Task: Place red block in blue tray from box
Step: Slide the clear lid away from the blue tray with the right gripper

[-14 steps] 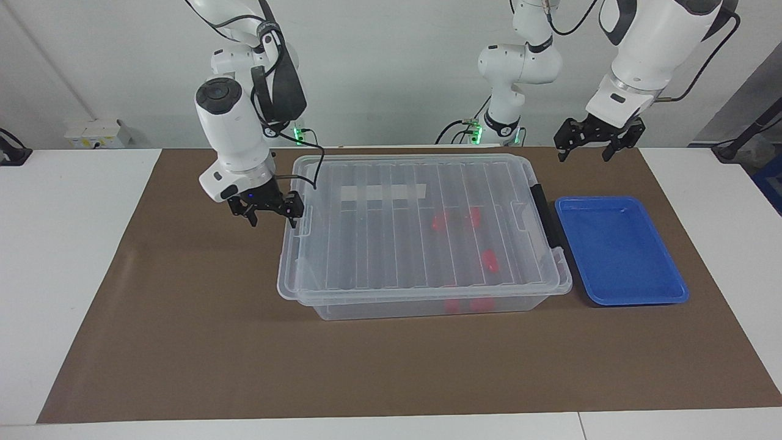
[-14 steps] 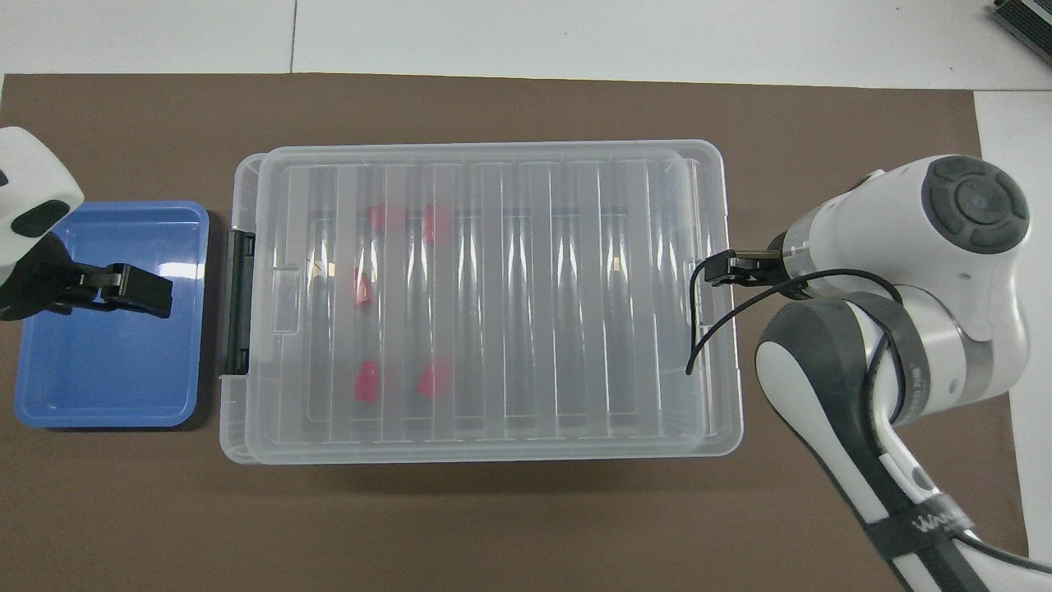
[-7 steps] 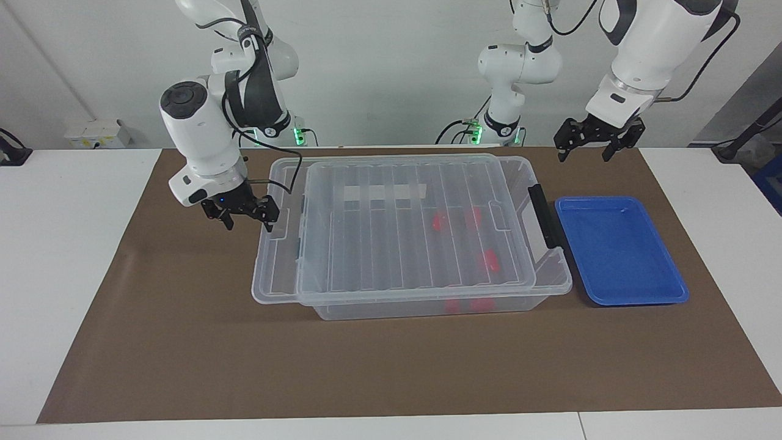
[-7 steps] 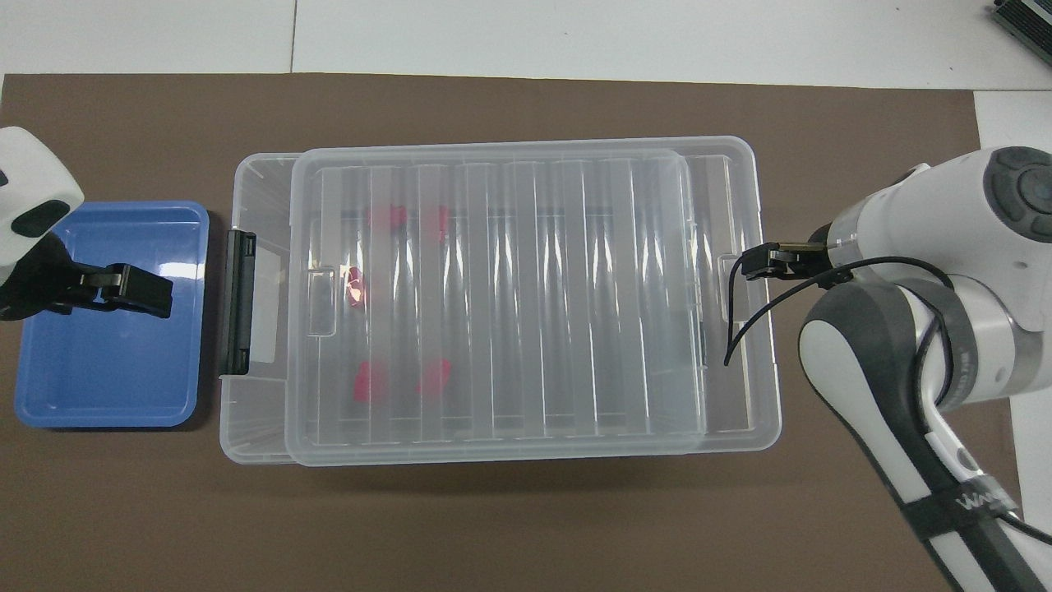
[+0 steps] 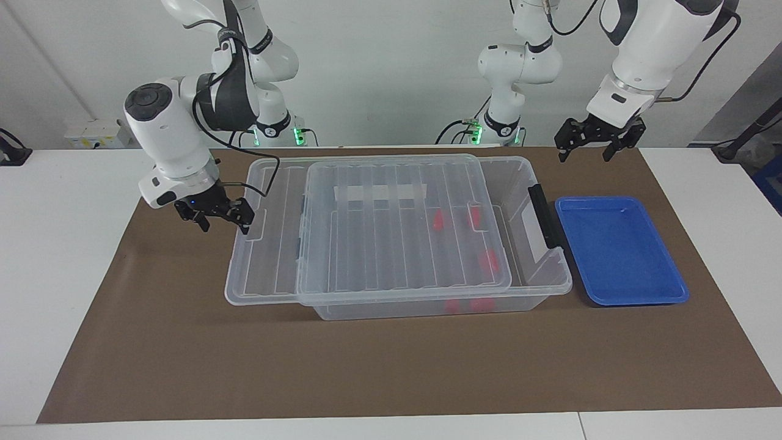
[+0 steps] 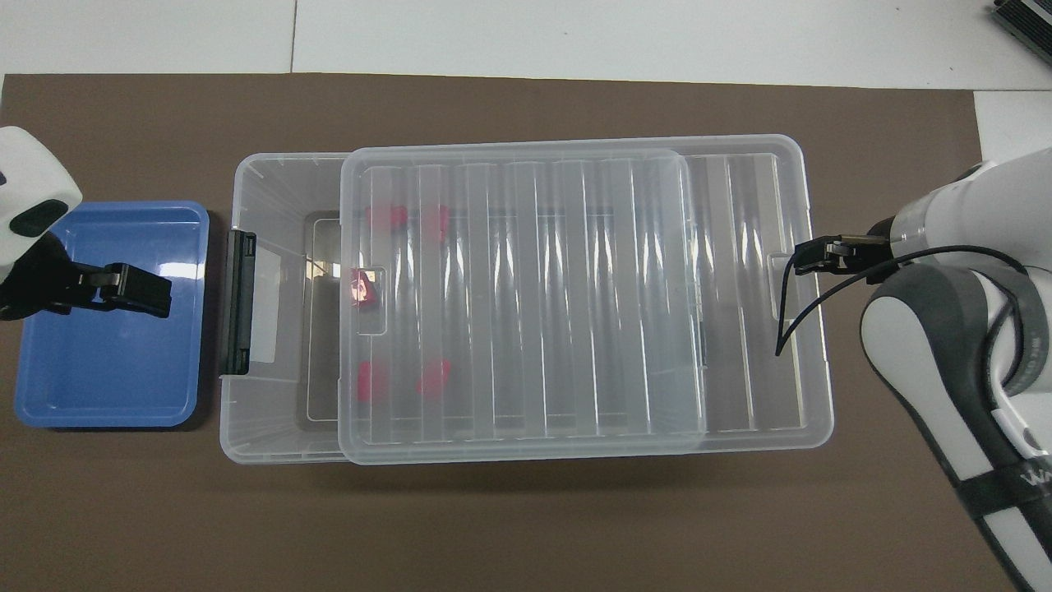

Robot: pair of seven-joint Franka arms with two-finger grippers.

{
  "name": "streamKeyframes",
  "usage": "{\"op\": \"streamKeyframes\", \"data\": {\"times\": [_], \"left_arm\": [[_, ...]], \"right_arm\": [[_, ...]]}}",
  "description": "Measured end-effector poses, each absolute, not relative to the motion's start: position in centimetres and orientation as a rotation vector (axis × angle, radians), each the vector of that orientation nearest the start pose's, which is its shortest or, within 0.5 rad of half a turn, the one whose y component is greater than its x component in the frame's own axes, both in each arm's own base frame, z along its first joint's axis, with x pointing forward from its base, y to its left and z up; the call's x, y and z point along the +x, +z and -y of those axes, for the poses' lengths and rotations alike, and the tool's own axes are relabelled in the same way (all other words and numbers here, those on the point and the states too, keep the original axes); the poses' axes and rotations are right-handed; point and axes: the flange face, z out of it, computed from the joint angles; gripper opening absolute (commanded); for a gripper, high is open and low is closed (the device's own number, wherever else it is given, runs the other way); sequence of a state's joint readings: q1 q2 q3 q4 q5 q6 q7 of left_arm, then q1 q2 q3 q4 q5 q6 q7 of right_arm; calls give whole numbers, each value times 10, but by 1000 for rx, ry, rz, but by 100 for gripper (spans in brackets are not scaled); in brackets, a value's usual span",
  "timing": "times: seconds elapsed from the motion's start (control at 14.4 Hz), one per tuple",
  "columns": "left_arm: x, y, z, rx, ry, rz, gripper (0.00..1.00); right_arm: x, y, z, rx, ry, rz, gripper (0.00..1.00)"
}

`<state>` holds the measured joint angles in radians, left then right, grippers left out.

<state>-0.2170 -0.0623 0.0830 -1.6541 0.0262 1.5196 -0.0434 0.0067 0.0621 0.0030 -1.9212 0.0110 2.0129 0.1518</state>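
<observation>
Small bright red plastic block (image 5: 489,261) sits inside the large clear plastic storage box (image 5: 519,292), on its floor toward the left arm's end, seen through the ribbed transparent sliding lid (image 5: 403,232). More red blocks like it lie close by, all under the lid; exact count is hard to read through the ribs.

Handling guess: the block looks light, rigid and smooth, not fragile. A pinch across its short sides from straight above should do; glossy faces could slip if caught on a corner. It's tiny next to the fingers, so a neighbouring block could get nudged.

Containers: the lid is slid partway toward the right arm's end and overhangs the box there. An uncovered strip shows next to the black latch handle (image 5: 542,215), but the blocks are mostly under the lid edge. My read is it needs more travel before a clean top-down reach. The shallow blue plastic tray (image 5: 635,293) sits just beside the box's handle end, nothing in it.

Right gripper (image 5: 215,215) is at the lid's overhanging end, level with the pull tab, fingers spread; can't tell if they hook or touch the tab. Left gripper (image 5: 591,142) hangs over the blue tray, fingers apart, holding nothing, waiting.
</observation>
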Motion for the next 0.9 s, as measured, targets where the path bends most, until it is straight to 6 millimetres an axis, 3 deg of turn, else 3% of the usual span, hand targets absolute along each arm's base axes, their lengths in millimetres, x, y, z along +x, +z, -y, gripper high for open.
{"op": "streamKeyframes", "data": {"times": [0.42, 0.9], "left_arm": [[524, 615, 66, -3109, 109, -141, 100], [524, 615, 67, -3109, 109, -141, 100]], "right_arm": [[576, 461, 43, -3127, -43, -173, 96], [573, 461, 74, -3131, -44, -130, 96]]}}
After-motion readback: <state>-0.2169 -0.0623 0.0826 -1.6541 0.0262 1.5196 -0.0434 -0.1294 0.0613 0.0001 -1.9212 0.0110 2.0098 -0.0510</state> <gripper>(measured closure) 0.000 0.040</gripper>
